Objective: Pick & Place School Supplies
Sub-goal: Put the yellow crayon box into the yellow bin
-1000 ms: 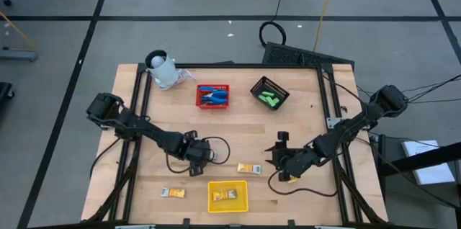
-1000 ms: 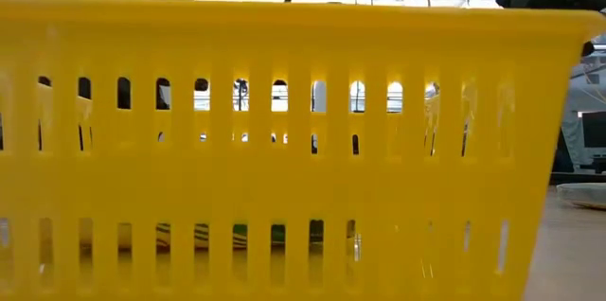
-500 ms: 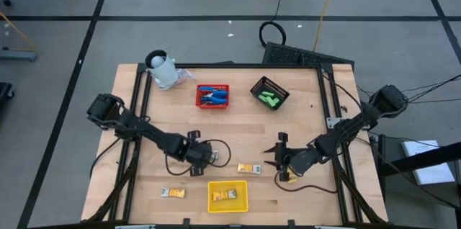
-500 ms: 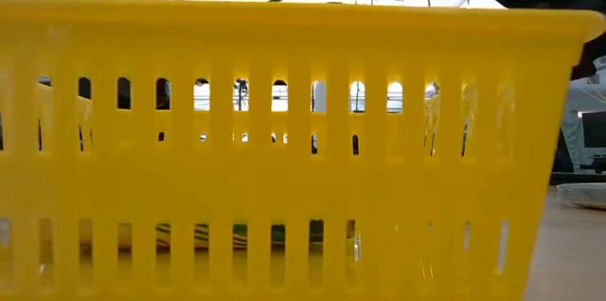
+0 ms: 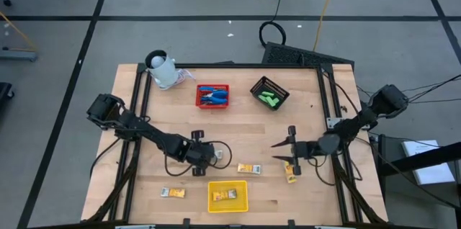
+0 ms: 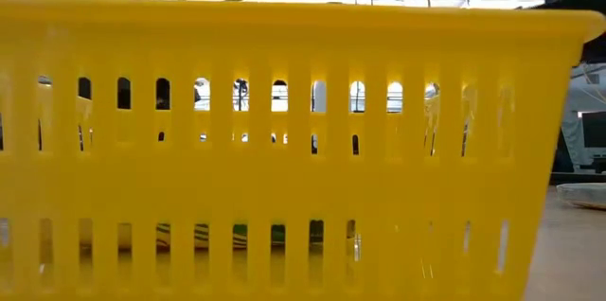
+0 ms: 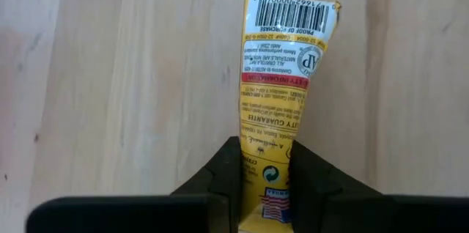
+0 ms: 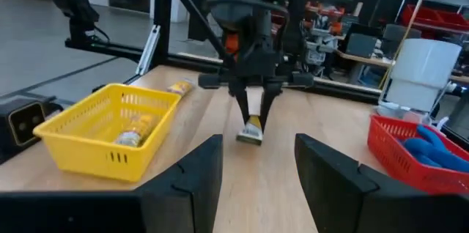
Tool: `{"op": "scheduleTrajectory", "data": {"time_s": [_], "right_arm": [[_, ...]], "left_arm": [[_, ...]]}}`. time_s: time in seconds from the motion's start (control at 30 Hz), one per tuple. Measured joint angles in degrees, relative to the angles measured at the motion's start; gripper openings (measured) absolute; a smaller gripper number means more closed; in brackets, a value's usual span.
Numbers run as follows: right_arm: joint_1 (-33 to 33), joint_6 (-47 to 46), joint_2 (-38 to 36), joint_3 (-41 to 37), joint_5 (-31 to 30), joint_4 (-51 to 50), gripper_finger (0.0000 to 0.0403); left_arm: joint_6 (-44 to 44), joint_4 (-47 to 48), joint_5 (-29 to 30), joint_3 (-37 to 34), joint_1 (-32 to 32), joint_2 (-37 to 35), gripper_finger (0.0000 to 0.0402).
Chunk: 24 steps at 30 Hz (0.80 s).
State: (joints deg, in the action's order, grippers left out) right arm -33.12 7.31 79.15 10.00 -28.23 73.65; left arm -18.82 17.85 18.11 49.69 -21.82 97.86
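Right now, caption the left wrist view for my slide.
Left pincer closed on one end of a yellow packet lying on the wooden table.

The table (image 5: 238, 132) is seen from above; at its near edge, centred, a slotted basket (image 5: 227, 196) is set, with a packet (image 5: 225, 196) lying in it; a second packet (image 5: 172, 193) is placed to the basket's left; a third packet (image 5: 248, 168) lies just behind the basket, pinched at one end by the left end effector (image 5: 225, 161); a fourth packet (image 5: 290, 174) lies to the right, below the right end effector (image 5: 282, 146), whose fingers are spread; toward the far edge, a mesh basket (image 5: 212, 96) with tools (image 5: 212, 97) in it is set left of another mesh basket (image 5: 269, 93) holding blocks (image 5: 269, 99); a cylindrical container (image 5: 163, 70) is lodged at the far left corner.
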Motion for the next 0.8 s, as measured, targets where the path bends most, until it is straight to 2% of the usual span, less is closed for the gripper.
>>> {"op": "scheduleTrajectory", "data": {"time_s": [0.1, 0.2, 0.43, 0.57, 0.8], "right_arm": [[0.0, -0.67, -1.34, -2.08, 0.3, -0.13, 0.016], [0.56, -2.52, -3.95, -2.95, 3.14, -2.75, 0.016], [6.54, -5.53, -13.92, -2.25, 13.4, -18.35, 0.016], [9.31, -4.25, -23.72, -2.7, 17.9, -26.48, 0.016], [10.31, -1.61, -45.71, -3.38, 17.83, -47.84, 0.016]], "left_arm": [[1.33, -1.85, 0.13, 0.0, 0.0, -0.6, 0.0069], [2.13, -2.68, 1.29, 0.0, 0.23, -2.26, 0.0069], [4.13, -3.35, 1.85, 0.0, 1.4, -7.62, 0.0069], [4.9, -4.36, 1.97, 0.02, 1.57, -8.56, 0.0069], [4.96, -5.08, 2.99, 0.02, 1.57, -8.61, 0.0069]]}}
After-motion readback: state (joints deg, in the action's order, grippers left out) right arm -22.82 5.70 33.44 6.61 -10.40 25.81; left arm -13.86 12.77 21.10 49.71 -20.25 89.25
